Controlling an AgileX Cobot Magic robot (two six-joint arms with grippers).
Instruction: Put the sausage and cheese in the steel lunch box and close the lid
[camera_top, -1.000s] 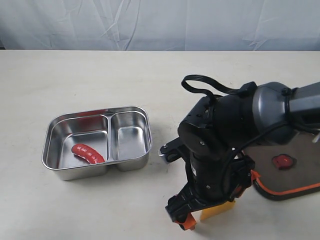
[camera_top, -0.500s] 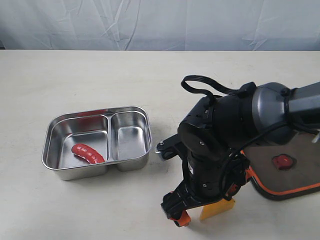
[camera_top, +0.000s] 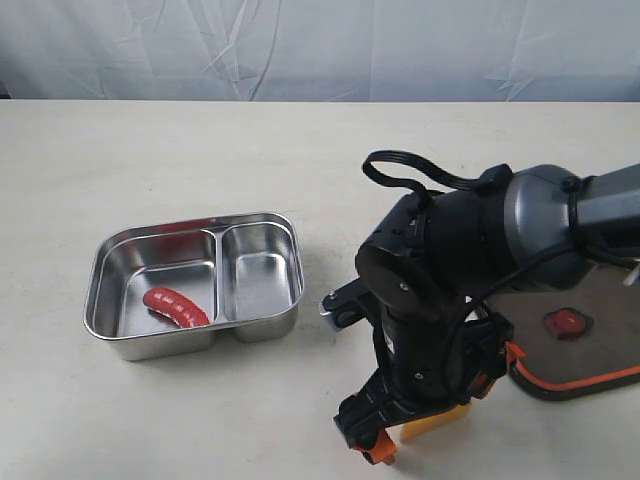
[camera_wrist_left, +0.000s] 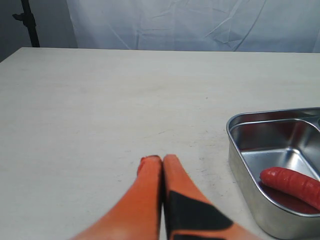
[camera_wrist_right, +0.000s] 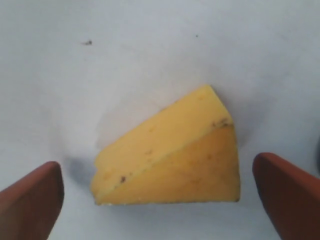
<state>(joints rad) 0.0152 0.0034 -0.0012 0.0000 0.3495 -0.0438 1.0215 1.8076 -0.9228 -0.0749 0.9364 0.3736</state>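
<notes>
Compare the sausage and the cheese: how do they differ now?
The sausage is red and curved; the cheese is a yellow wedge. The sausage lies in the steel lunch box; the cheese lies on the table, between the fingers of the open right gripper. Neither is gripped.

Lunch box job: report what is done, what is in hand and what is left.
Done: the sausage lies in the larger compartment of the steel lunch box. In hand: the right gripper, open, straddles the cheese on the table, not yet gripping it. Left: grasp the cheese, place it in the box, then fit the lid, which lies on the table apart from the box.
</notes>
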